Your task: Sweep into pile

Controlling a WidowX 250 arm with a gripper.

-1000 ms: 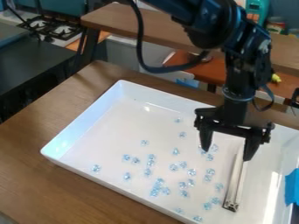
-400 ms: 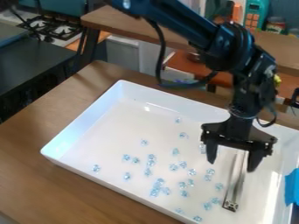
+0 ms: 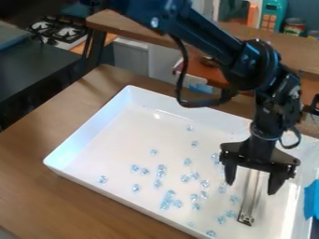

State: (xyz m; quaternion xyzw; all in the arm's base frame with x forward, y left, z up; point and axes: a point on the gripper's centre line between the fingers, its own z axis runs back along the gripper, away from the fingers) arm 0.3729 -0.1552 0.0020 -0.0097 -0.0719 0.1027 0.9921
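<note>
The black gripper [image 3: 252, 187] hangs over the right part of the white tray [image 3: 84, 142], its two fingers spread apart and open. Between and below them lies a slim metal tool [image 3: 250, 200], its lower end near the tray's front right; its upper end is hidden behind the gripper. I cannot tell whether the fingers touch it. Small clear-blue pieces [image 3: 167, 203] are scattered over the tray floor, mostly in the middle and front, left of the tool. One piece [image 3: 103, 179] lies apart at the left and another [image 3: 190, 128] toward the back.
The tray stands on a brown wooden table [image 3: 37, 172], with its walls raised all around. Blue tape [image 3: 311, 200] is at the tray's right edge. Behind are a wooden shelf [image 3: 131, 23] and a stove [image 3: 59, 30] at the upper left.
The gripper has moved right and down in the view, toward the front of the tray, with its fingers still spread. The metal tool and the pieces in view have stayed about where they were.
</note>
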